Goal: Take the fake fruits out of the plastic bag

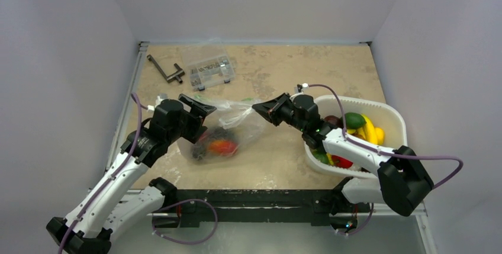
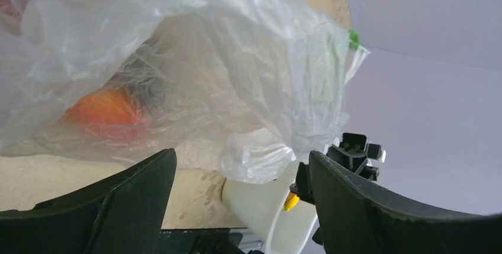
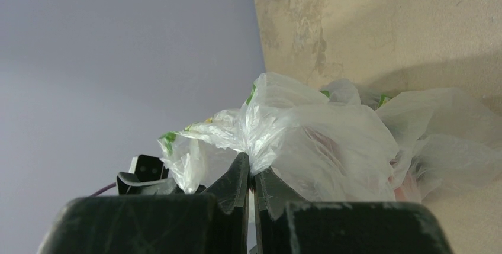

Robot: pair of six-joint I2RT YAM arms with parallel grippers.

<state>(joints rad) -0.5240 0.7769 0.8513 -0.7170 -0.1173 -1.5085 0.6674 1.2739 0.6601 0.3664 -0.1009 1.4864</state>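
The plastic bag (image 1: 234, 118) lies mid-table, crumpled, with an orange-red fruit (image 1: 220, 146) and a dark grape bunch (image 1: 204, 147) inside it. My right gripper (image 1: 260, 109) is shut on a pinch of the bag's film at its right edge; the right wrist view shows the jaws (image 3: 251, 165) closed on the bag (image 3: 319, 147). My left gripper (image 1: 204, 115) is open at the bag's left side. In the left wrist view the gripper (image 2: 241, 156) is spread wide just below the bag (image 2: 237, 76), holding nothing, and the orange-red fruit (image 2: 103, 112) shows through the film.
A white basket (image 1: 391, 112) at the right holds a yellow banana (image 1: 370, 128), a green fruit (image 1: 354, 119) and red pieces. A clear compartment box (image 1: 208, 69) and a dark metal tool (image 1: 166, 71) lie at the back left. Walls enclose the table.
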